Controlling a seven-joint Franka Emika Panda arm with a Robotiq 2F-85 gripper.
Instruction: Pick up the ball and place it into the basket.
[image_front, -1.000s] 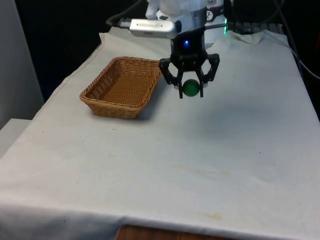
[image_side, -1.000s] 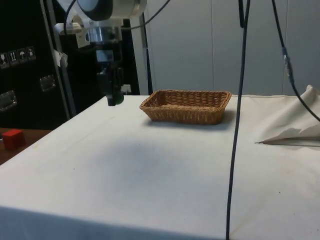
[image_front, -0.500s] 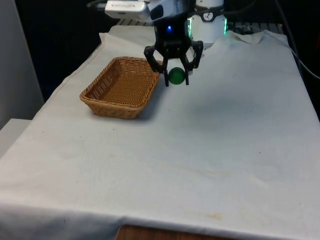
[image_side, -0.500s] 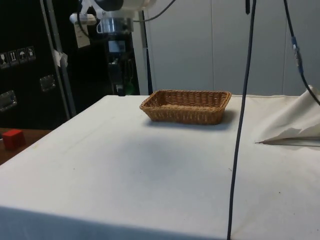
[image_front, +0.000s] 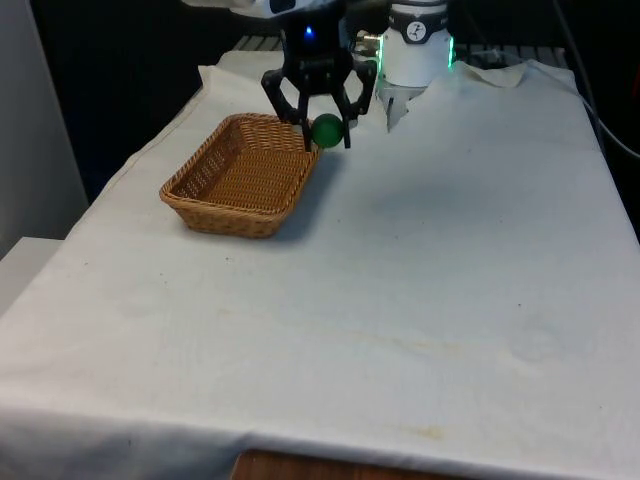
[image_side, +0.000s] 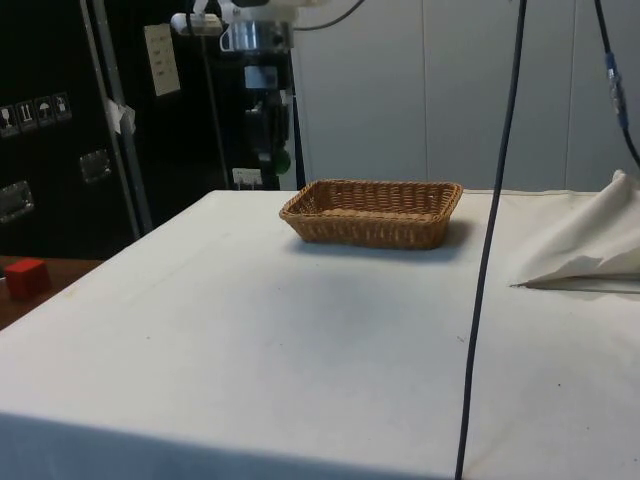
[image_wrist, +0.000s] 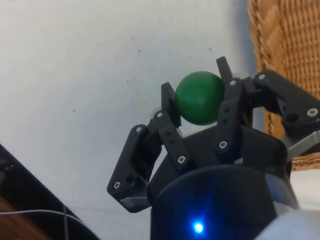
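Robotics lab, test bench setup. Table (image_front: 480, 300) under white cloth, wrinkled at edges. Black curtains (image_front: 120, 70) behind gripper (image_front: 324, 135). Dark cabinets (image_side: 60, 130) with label stickers beside gripper in side view. Cables (image_side: 490, 250) hanging across side view, well apart from gripper. Plain pale wall panels (image_side: 400, 90) beyond.

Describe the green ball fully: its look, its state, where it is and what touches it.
The green ball is a small, smooth, plain sphere of even matte green, with no marks. It is off the table, clamped between the two black fingers of the gripper, which press on its opposite sides. In the front view it hangs in the air by the near-robot corner of the wicker basket, at the rim's edge rather than over the middle. Nothing else touches it.
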